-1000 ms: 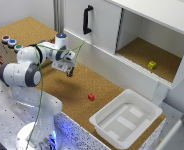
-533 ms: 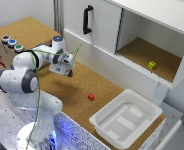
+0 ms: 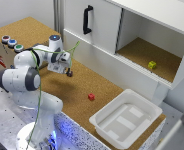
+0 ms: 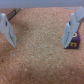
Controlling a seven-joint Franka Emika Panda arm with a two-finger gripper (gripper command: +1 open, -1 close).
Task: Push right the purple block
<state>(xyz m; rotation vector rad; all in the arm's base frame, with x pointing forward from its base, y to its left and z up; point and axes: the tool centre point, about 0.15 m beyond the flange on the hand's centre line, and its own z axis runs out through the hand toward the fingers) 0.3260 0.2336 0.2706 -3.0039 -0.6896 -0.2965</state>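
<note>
The purple block [image 4: 74, 44] is a tiny dark cube on the cork surface. In the wrist view it sits just outside one fingertip [image 4: 66, 44], well below it. My gripper [image 4: 38, 46] is open and empty, with its jaws wide apart over bare cork. In the exterior view my gripper [image 3: 68, 72] hangs low over the cork near the cabinet front. There the block is visible as a small dark shape by the fingertips.
A small red cube [image 3: 91, 96] lies on the cork toward the exterior view's right of the gripper. A white bin [image 3: 142, 107] stands further right. A yellow-green cube [image 3: 152, 65] sits in the open cabinet. Coloured buttons [image 3: 12, 43] are at the far left.
The arm has shifted its pose and the gripper has stayed at about the same height above the cork surface. The jaws stay open. The red cube has not moved.
</note>
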